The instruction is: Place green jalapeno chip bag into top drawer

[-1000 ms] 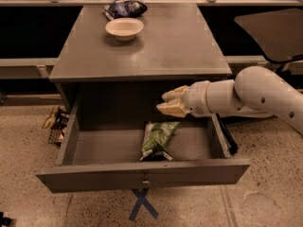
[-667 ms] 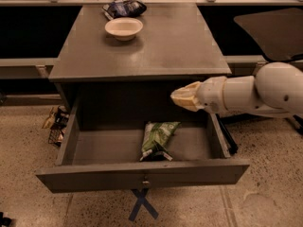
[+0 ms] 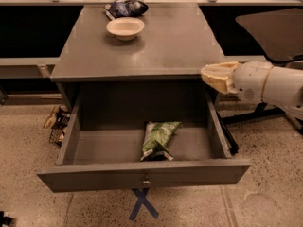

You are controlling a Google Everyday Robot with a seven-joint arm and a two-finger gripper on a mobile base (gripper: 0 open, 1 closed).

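Observation:
The green jalapeno chip bag (image 3: 158, 139) lies flat on the floor of the top drawer (image 3: 142, 176), right of its middle, near the front panel. The drawer is pulled wide open, with a small metal knob (image 3: 146, 180) at the centre of its grey front. My gripper (image 3: 211, 77) is at the right, level with the cabinet top's front right corner, above the drawer's right wall. It holds nothing and is well clear of the bag.
A white bowl (image 3: 125, 28) and a dark blue and white chip bag (image 3: 125, 7) sit at the back of the grey cabinet top (image 3: 165, 46). A blue tape cross (image 3: 143, 204) marks the floor in front. Clutter (image 3: 56, 122) lies left of the cabinet.
My gripper has drawn back to the right and upward, out from over the drawer. The green bag stays where it lay in the drawer.

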